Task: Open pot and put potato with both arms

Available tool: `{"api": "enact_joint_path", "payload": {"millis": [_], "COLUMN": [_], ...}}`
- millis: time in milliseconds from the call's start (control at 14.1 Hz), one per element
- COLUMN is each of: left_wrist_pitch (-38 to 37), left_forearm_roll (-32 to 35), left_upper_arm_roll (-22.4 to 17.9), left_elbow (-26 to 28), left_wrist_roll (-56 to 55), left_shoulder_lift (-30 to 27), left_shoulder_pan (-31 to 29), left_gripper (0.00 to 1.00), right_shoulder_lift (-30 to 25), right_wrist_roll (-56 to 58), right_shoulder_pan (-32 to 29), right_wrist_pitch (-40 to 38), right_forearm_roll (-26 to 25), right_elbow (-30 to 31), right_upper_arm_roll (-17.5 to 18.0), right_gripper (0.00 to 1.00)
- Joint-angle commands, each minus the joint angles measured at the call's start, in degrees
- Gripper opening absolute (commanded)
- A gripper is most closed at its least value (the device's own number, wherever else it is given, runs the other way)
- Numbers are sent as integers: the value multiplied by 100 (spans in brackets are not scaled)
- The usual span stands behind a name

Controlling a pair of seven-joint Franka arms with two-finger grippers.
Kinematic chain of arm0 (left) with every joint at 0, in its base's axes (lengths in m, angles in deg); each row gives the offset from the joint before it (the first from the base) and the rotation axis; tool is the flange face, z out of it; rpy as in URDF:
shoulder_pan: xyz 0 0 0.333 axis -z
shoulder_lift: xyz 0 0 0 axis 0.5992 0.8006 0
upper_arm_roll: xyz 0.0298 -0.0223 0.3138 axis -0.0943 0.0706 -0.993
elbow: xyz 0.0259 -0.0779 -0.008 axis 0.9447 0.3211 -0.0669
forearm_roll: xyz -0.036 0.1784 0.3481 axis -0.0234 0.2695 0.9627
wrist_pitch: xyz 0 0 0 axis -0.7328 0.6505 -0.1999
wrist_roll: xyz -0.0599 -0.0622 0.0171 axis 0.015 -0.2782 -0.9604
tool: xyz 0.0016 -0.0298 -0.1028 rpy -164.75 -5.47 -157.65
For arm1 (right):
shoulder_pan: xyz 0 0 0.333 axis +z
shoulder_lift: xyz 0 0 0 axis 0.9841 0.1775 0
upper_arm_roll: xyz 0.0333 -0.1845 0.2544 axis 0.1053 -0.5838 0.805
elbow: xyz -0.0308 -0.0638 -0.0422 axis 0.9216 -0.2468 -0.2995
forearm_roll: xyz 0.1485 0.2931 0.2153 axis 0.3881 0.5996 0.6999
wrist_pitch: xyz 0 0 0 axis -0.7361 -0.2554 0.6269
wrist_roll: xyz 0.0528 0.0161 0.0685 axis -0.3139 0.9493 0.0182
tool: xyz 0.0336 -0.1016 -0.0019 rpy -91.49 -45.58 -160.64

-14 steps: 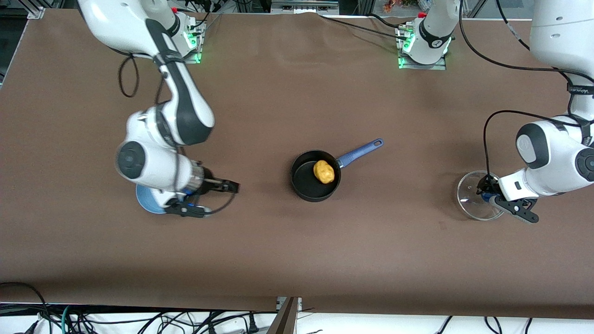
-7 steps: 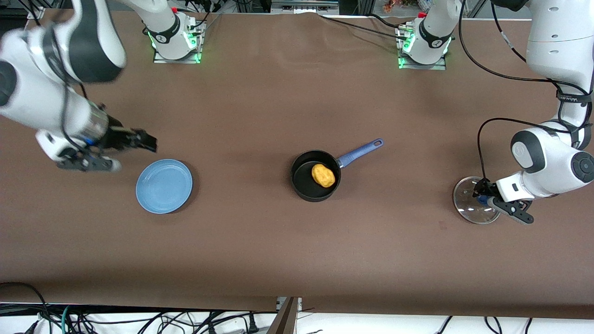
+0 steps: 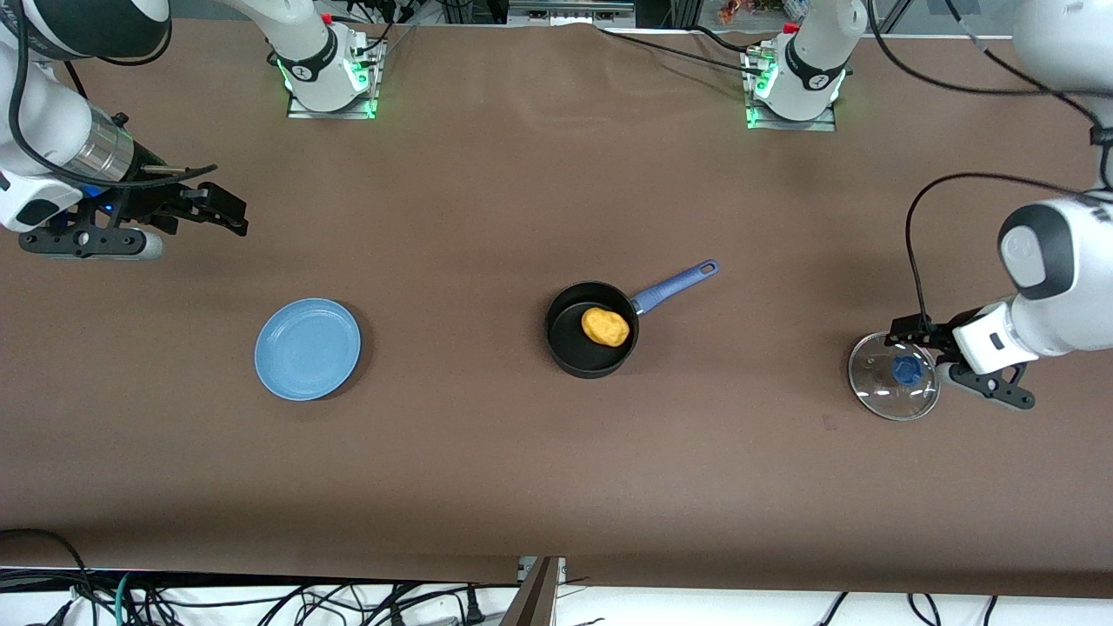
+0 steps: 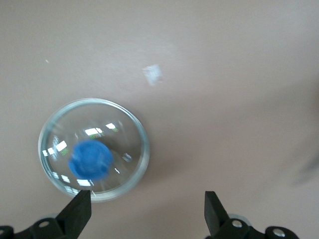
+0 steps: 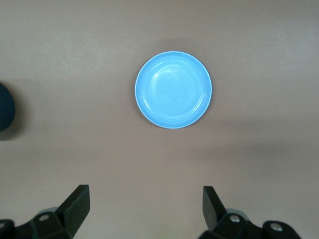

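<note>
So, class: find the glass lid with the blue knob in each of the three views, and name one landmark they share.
Front view: the glass lid lies flat on the table toward the left arm's end, beside the left gripper.
Left wrist view: lid fully visible.
Right wrist view: not in it.
Shared landmark: the brown table.

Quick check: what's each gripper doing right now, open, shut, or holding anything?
Left gripper: open, empty, beside the glass lid on the table.
Right gripper: open, empty, up over the table at the right arm's end, near the blue plate.
</note>
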Motion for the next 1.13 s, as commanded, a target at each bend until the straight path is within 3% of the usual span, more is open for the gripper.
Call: {"api": "enact_joint_path", "payload": {"millis": [0,354,637,1062], "left_wrist_pitch": [-987,-2026,-2913,-2976], "left_forearm_roll": [205,767,785,777], "left_upper_arm_roll": [97,343,475,431], "left_elbow": [-295,-524,-1200,-1377], "left_wrist_roll": [-963,-2046,-2495,-2503], "left_shoulder_lift": [-480,-1201,-1307,-1220], "left_shoulder_pan": [135,355,338,293], "left_gripper": [100,100,100,100], "right_shoulder_lift": [90,90,90,117], "right_wrist_roll": [46,55,46,46], "right_shoulder_pan": [49,58,58,85], "right_wrist_pitch": [-142,-142,-142,-142], "right_forearm_roll": [-97,-88,-80,-80], "right_elbow": [-175,-175,-167,-175], "right_upper_arm_roll": [-15,-6,-6,11], "right_gripper": [100,100,100,100]}}
